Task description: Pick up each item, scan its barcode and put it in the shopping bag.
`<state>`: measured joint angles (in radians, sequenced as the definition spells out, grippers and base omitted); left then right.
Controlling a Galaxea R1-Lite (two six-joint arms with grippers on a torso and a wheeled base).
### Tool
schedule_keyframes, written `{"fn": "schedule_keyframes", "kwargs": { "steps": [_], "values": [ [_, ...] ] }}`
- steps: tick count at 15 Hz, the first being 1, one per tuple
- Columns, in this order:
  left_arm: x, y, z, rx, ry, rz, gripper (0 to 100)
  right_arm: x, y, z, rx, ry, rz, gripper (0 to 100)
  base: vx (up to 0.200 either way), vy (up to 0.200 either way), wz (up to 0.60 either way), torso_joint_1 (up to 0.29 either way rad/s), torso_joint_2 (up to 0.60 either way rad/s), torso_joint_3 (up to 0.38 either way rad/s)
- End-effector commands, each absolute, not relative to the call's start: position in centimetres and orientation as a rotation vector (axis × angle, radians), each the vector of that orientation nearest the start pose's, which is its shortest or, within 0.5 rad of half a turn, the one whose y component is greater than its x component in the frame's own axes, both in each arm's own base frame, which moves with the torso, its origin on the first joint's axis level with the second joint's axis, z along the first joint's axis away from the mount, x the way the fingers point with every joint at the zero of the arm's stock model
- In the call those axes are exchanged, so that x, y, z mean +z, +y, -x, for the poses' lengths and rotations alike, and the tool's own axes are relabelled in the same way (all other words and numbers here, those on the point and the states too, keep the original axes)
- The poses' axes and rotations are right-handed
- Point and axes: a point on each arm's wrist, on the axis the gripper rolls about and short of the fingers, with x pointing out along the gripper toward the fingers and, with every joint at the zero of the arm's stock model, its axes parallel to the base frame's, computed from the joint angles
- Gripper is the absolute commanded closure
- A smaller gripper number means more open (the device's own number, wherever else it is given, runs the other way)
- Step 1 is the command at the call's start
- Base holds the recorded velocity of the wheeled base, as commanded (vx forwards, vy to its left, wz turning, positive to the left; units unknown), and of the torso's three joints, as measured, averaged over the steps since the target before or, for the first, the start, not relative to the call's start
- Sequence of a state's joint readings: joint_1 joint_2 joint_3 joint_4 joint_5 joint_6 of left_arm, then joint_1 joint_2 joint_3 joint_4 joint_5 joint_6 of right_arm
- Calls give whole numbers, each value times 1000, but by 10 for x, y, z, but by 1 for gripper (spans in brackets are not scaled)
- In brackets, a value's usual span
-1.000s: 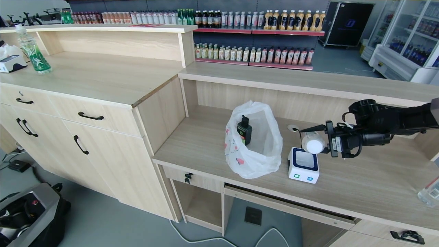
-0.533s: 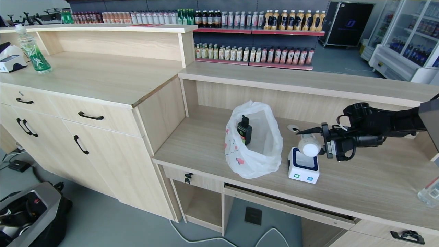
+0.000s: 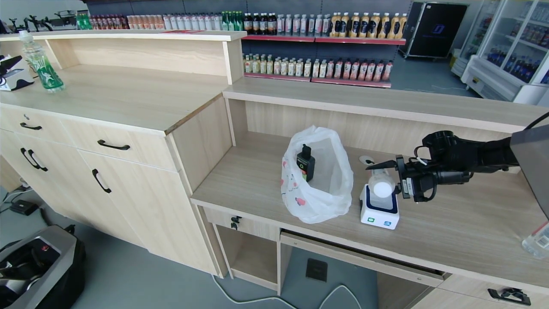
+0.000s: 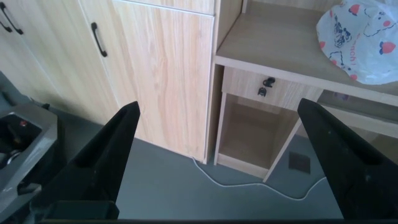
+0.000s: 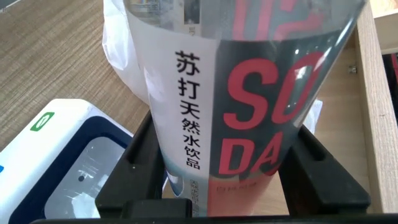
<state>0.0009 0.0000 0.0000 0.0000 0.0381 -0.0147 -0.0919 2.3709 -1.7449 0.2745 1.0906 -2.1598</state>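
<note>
Head view: the bottle (image 3: pixel 381 185), gripped by the right jaws, has been brought over the scanner (image 3: pixel 379 219), so scanning seems begun; the left jaws are held open.

The right gripper (image 3: pixel 392 178), clamped on the bottle (image 3: pixel 381 188), has slid along the counter toward the scanner (image 3: pixel 379 213). A second ago the bottle's pale end hung over the scanner's far right corner. Now it sits a little lower, above the middle of the scanner's window, and the arm has followed.
</note>
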Motion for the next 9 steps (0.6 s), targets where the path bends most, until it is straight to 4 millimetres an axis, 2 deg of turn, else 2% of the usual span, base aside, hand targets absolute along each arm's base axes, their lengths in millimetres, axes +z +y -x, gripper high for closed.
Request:
{"fn": "schedule_keyframes", "kwargs": {
  "steps": [1, 9],
  "values": [
    [75, 1, 23, 41, 0, 15, 0, 92, -20, -460, 1224, -490, 1355, 100, 0, 0, 0, 0, 0, 0],
    [75, 1, 23, 40, 0, 15, 0, 86, -19, -465, 1227, -497, 1359, 100, 0, 0, 0, 0, 0, 0]
  ]
}}
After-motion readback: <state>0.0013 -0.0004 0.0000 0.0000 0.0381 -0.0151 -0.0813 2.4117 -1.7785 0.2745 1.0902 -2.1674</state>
